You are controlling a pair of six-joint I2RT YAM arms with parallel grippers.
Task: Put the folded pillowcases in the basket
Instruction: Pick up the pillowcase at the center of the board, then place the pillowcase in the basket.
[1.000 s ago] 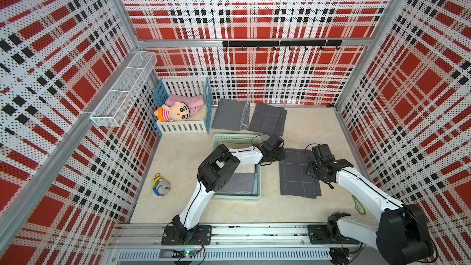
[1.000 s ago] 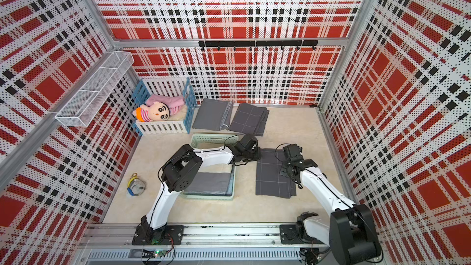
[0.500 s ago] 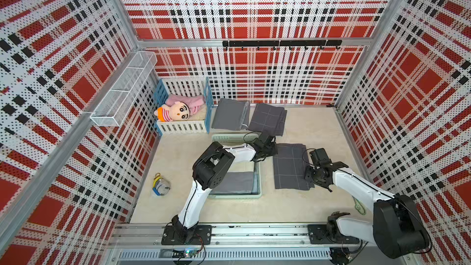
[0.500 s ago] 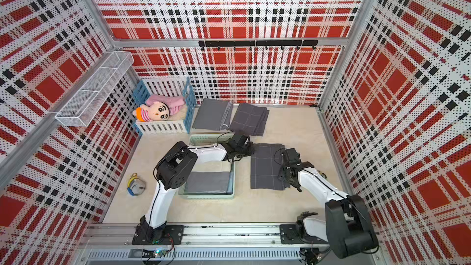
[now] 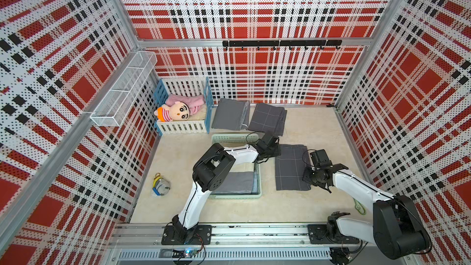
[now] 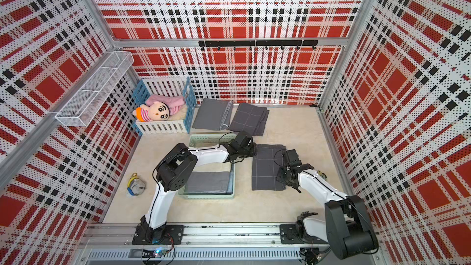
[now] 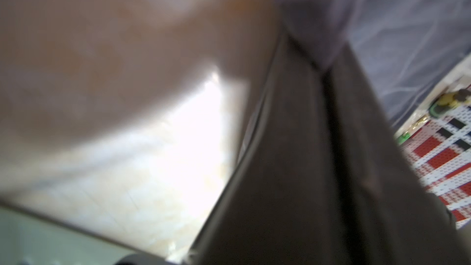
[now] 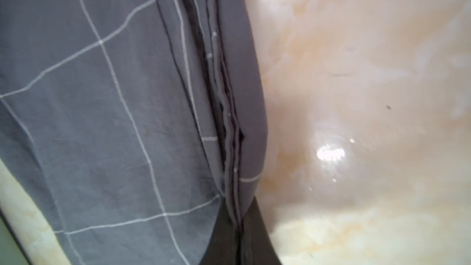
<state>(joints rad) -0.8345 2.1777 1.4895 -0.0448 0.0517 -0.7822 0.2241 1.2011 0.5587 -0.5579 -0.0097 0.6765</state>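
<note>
— Two grippers on the folded pillowcase (image 5: 290, 166)?
— Yes. In both top views it lies flat on the table (image 5: 293, 207), just beside the basket (image 5: 235, 138) and outside it. I see the left gripper (image 5: 276, 150) at its far corner and the right gripper (image 5: 307, 175) at its right edge.
— And the left wrist view?
— Blurred. Dark fingers (image 7: 293, 174) pressed together, grey cloth bunched at their tips.
— The right wrist view?
— Fingers (image 8: 224, 238) pinching the checked cloth's layered edge.

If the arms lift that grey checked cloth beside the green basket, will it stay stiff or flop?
Probably floppy and light: the folded pillowcase is thin cloth lying flat. Its stacked layers look loose at the edge, so they may fan apart.
</note>
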